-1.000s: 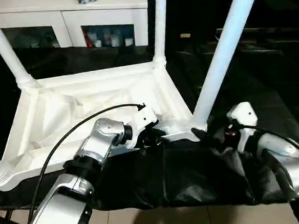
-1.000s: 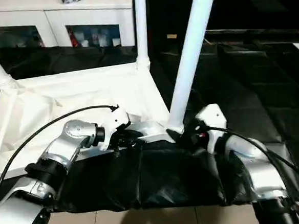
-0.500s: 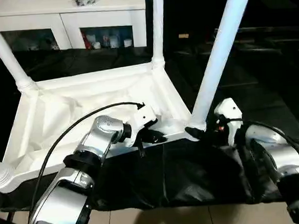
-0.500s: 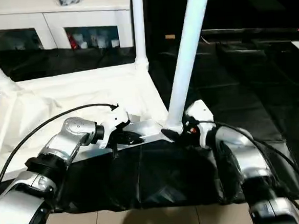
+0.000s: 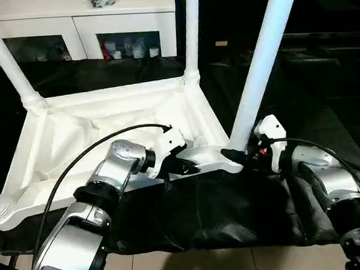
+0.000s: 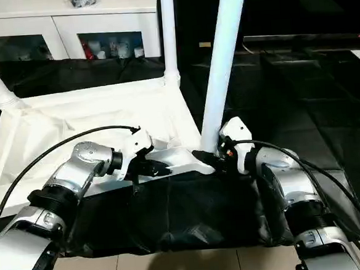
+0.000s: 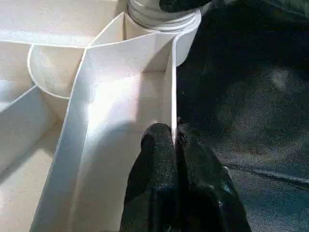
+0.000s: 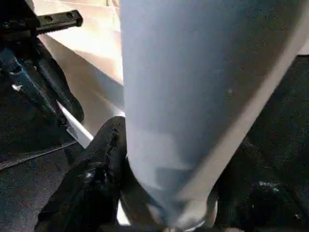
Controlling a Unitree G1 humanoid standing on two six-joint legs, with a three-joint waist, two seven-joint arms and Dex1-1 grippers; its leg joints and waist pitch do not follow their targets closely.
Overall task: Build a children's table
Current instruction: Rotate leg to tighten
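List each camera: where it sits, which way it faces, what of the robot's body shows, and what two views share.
Left eye view: on the head, facing forward and down at the upturned children's table; both silver forearms show.
Right eye view: beside it, same scene, slightly offset.
Left wrist view: on the left wrist, along the left gripper, shut on the table's thin rim wall.
Right wrist view: on the right wrist, close on the near leg, the right gripper around its base.
Shared: both wrist views show that leg's corner socket.

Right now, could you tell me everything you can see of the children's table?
The children's table is white plastic, lying upside down on the black-sheeted work table, ribbed underside up, tubular legs standing in rounded corner sockets. The left gripper pinches its near rim; the right gripper has its fingers either side of the nearest leg's base.
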